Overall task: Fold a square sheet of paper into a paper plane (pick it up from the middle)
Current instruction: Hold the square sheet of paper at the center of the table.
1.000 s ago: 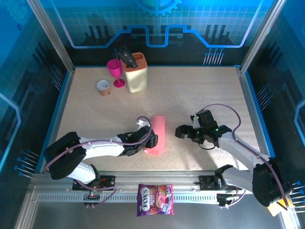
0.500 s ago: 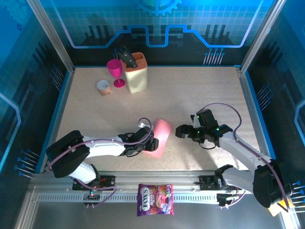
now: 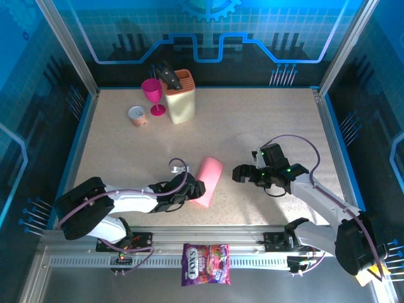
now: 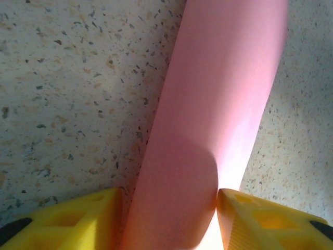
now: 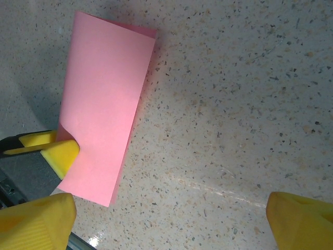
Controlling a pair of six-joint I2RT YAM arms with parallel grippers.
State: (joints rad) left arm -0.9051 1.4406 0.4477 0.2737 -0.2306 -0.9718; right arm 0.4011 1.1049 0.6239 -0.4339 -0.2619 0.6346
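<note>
Speckled tabletop (image 3: 271,126) is seen beneath the square sheet of paper (image 3: 209,180), which lies near the front edge, doubled into 1 long strip. Its near end is pinched and bowed by the left gripper (image 4: 169,208). The right gripper (image 3: 237,173) is held wide open beside it, empty. Only 1 fold is judged done; nose and wings are left.

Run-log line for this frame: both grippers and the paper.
left gripper: closed on folded square sheet of paper | right gripper: open, empty, to its right | stage: early fold
</note>
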